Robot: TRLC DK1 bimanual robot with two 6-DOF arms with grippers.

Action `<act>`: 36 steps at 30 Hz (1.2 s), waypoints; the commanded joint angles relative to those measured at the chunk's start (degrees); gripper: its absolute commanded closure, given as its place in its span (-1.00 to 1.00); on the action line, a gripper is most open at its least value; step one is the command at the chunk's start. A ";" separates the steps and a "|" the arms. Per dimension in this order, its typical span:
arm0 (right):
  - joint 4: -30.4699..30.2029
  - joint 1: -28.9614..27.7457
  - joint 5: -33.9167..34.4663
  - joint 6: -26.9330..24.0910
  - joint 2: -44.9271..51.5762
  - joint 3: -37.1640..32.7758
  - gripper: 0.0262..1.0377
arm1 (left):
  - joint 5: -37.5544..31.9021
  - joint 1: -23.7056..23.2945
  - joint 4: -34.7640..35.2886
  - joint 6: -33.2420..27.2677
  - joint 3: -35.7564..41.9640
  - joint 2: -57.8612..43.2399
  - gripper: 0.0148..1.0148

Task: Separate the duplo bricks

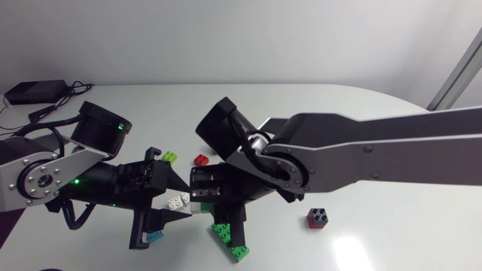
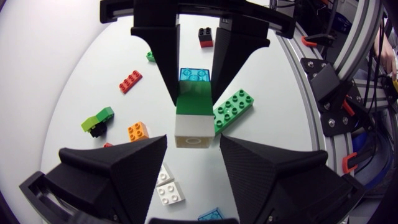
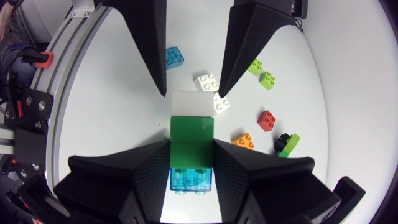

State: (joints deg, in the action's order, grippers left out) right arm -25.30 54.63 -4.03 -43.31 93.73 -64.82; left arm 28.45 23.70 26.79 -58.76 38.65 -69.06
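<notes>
Between clamped right jaws, brick stack

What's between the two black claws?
A stack of three bricks, white, green, blue, held by the right gripper, its white end between the left gripper's open fingers. Both wrist views show it.

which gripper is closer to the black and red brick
Right. The right gripper, shut on the brick stack, lies on the side toward the black and red brick. The left gripper sits at the stack's white end, farther from that brick.
</notes>
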 commanded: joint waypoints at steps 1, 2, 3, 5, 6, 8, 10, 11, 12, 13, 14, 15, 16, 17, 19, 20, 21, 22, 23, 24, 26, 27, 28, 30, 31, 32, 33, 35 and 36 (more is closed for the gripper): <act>-0.63 0.56 0.78 -0.55 1.72 -0.22 0.48 | -0.23 0.82 0.46 -1.18 0.55 1.03 -0.15; -0.72 0.65 0.78 -0.55 1.80 -0.31 0.48 | -0.23 0.99 0.46 -1.00 0.55 1.29 -0.15; -0.72 0.83 0.78 -0.55 1.80 -0.31 0.48 | -0.23 1.34 0.46 -0.74 0.55 1.38 -0.15; -0.72 1.00 0.78 -0.55 1.80 -0.31 0.48 | -0.23 1.78 0.46 -0.56 0.55 1.38 -0.15; -0.72 1.00 0.78 -0.46 1.80 -0.31 0.48 | -0.32 2.05 0.46 -0.39 0.55 1.29 -0.15; -0.72 1.09 0.78 -0.37 1.80 -0.22 0.48 | -0.41 2.31 0.46 -0.39 0.46 1.03 -0.15; -0.72 1.09 0.78 -0.28 1.72 0.04 0.48 | -0.59 2.40 0.46 -0.39 0.37 0.85 -0.01; -0.72 1.09 0.78 -0.28 1.63 0.04 0.48 | -0.59 2.40 0.46 -0.39 0.46 0.85 0.04; -0.72 1.00 0.78 -0.28 1.63 0.04 0.48 | -0.59 2.40 0.46 -0.39 0.37 0.77 0.10; -0.72 1.00 0.78 -0.28 1.54 0.04 0.48 | -0.67 2.40 0.46 -0.39 0.37 0.68 0.15; -0.72 1.00 0.78 -0.28 1.45 0.04 0.48 | -0.76 2.40 0.46 -0.39 0.46 0.59 0.23; -0.72 1.00 0.78 -0.28 1.45 0.04 0.48 | -0.94 2.40 0.46 -0.39 0.46 0.50 0.33; -0.72 1.09 0.78 -0.28 1.36 0.04 0.48 | -1.02 2.40 0.46 -0.39 0.55 0.50 0.41; -0.72 1.09 0.78 -0.28 1.28 0.04 0.48 | -1.02 2.31 0.46 -0.30 0.63 0.50 0.43; -0.72 1.09 0.78 -0.28 1.01 0.13 0.48 | -1.11 2.22 0.46 -0.21 0.63 0.41 0.43; -0.72 1.18 0.69 -0.28 0.84 0.13 0.48 | -1.20 2.22 0.46 -0.21 0.55 0.33 0.43; -0.72 1.18 0.69 -0.20 0.84 0.22 0.48 | -1.11 2.22 0.46 -0.21 0.46 0.33 0.43; -0.72 1.18 0.69 -0.20 0.75 0.22 0.48 | -1.11 2.22 0.46 -0.21 0.46 0.33 0.43; -0.72 1.18 0.69 -0.20 0.66 0.31 0.48 | -1.11 2.22 0.46 -0.21 0.46 0.33 0.43; -0.72 1.18 0.69 -0.11 0.66 0.48 0.48 | -1.11 2.22 0.55 -0.12 0.55 0.33 0.43; -0.45 1.18 0.69 -0.02 0.49 0.92 0.48 | -1.11 2.22 0.72 0.23 0.63 0.33 0.43; -0.28 1.27 0.69 -0.02 0.40 1.10 0.48 | -1.11 2.22 0.90 0.23 0.63 0.33 0.43; -0.19 1.27 0.60 -0.02 0.22 1.18 0.48 | -1.02 2.22 0.99 0.23 0.63 0.41 0.43; -0.19 1.27 0.60 -0.02 -0.04 1.36 0.48 | -1.02 2.31 1.25 0.23 0.63 0.59 0.43; -0.19 1.27 0.69 -0.02 -0.22 1.45 0.48 | -1.02 2.31 1.43 0.23 0.63 0.68 0.43; -0.19 1.27 0.60 -0.02 -0.31 1.54 0.48 | -1.02 2.31 1.52 0.14 0.63 0.77 0.43; -0.19 1.18 0.52 -0.11 -0.66 1.71 0.48 | -1.02 2.31 1.69 -0.04 0.63 0.94 0.43; -0.45 0.92 -0.27 -0.20 -1.27 1.80 0.48 | -0.94 2.14 2.48 -0.92 0.63 1.03 0.43; -0.72 0.65 -1.33 -0.20 -1.71 1.80 0.48 | -0.76 1.96 2.92 -1.18 0.63 1.03 0.43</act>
State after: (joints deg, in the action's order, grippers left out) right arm -25.34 55.29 -4.84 -43.27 94.00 -64.29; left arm 28.10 25.67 27.99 -58.89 38.65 -68.44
